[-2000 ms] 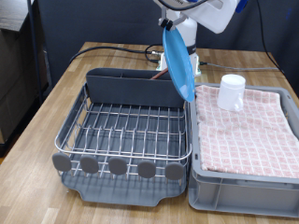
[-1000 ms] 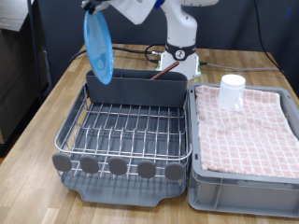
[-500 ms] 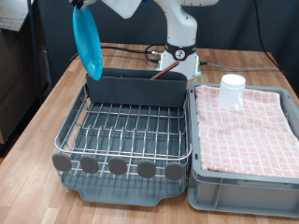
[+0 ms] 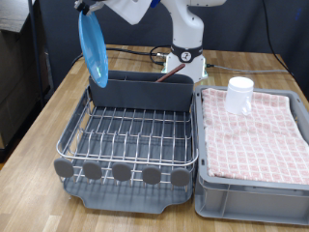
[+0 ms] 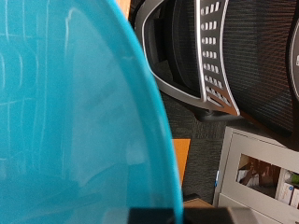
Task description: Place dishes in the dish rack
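One dish in the air: the light-blue plate (image 4: 94, 48) is hanging on edge above the dish rack's (image 4: 130, 135) far corner, at the exterior view's left end of the dark grey caddy (image 4: 140, 92).
Gripper: the gripper (image 4: 89, 8) is sitting at the plate's top rim, right at the exterior view's top edge, with its fingers clamped on that rim.
Change: two seconds ago the plate was hanging over the caddy's other end, beside the grey crate (image 4: 253, 155); it has since been swung across the rack, and over the last half second it has barely shifted.
Meaning for the task: the plate is being positioned over the rack, though it is not yet resting in the wires, so no dish is racked so far.
Other dishes: the white cup (image 4: 239, 95) is standing on the pink checkered cloth (image 4: 256, 130) in the crate, well apart from the plate; the wooden spoon is standing in the caddy.
Support: rack and crate are sitting side by side on the wooden counter (image 4: 43, 130).
Wrist view: the plate (image 5: 70, 121) is filling most of the picture, close against the camera, with an office chair (image 5: 201, 56) behind it; the fingertips are showing at the bottom edge, gripping the rim.
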